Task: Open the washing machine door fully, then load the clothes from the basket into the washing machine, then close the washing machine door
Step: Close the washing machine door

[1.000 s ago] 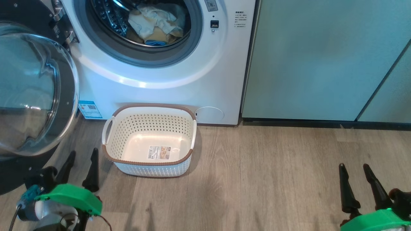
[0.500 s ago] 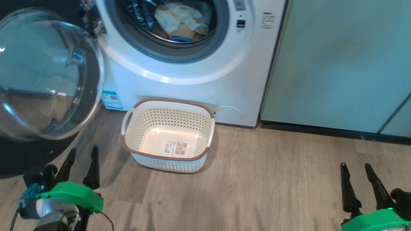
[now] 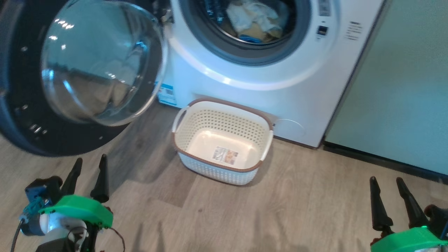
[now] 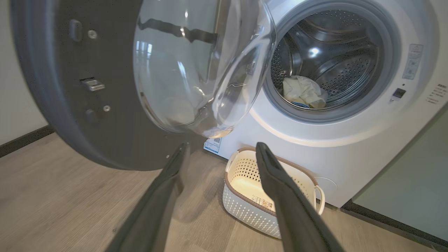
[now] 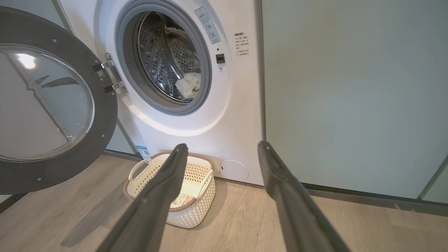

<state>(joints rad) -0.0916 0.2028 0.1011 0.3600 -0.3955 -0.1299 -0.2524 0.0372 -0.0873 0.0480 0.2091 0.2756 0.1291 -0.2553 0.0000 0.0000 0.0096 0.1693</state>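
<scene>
Closing washing machine door (image 3: 91, 70) next: pressing left claw (image 3: 91, 158), gaping empty like right claw (image 3: 385, 179), against outer rim, swinging clear of basket (image 3: 229, 105).

My left gripper (image 3: 91, 158) and right gripper (image 3: 385, 179) each have two long, tapering black fingers (image 3: 101, 178) above a bright green cover (image 3: 77, 210). My left wrist carries a blue connector (image 3: 33, 194), a white housing (image 3: 56, 224) and a thin dark cable (image 3: 14, 239).
</scene>
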